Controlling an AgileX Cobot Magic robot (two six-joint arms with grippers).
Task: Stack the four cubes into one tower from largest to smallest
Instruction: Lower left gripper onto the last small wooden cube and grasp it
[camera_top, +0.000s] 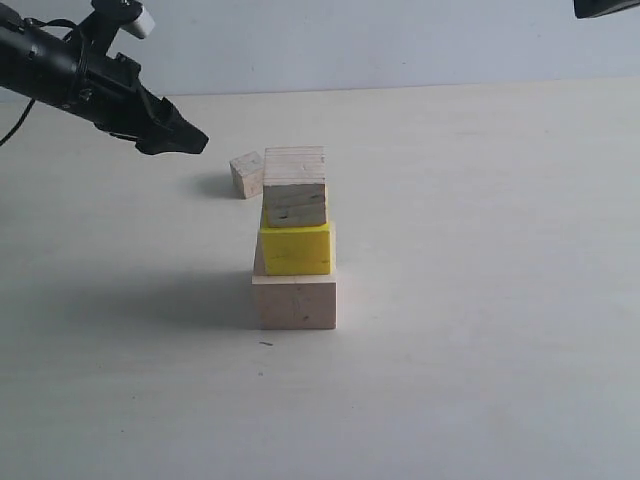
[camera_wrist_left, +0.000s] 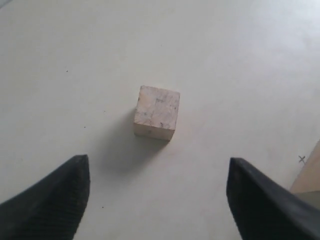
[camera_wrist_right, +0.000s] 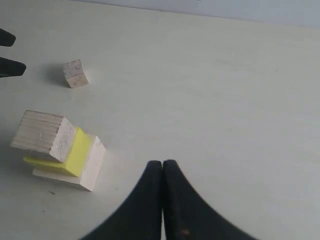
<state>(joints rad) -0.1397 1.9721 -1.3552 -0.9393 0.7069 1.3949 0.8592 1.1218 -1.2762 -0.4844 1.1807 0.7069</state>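
Three cubes stand stacked mid-table: the pale pinkish largest cube (camera_top: 295, 300) at the bottom, the yellow cube (camera_top: 296, 249) on it, the tan layered cube (camera_top: 295, 187) on top. This stack also shows in the right wrist view, with the tan cube (camera_wrist_right: 44, 136) over the yellow cube (camera_wrist_right: 75, 152). The greyish-beige smallest cube (camera_top: 246, 175) (camera_wrist_left: 157, 112) (camera_wrist_right: 75, 73) lies alone on the table behind the stack. My left gripper (camera_top: 185, 138) (camera_wrist_left: 157, 175) hovers open to the left of it, nothing between its fingers. My right gripper (camera_wrist_right: 162, 163) is shut and empty, away from the stack.
The pale table (camera_top: 480, 300) spreads around the stack. A dark piece of the right arm (camera_top: 606, 7) pokes in at the upper right corner of the exterior view. A corner of the stack (camera_wrist_left: 309, 175) shows at the edge of the left wrist view.
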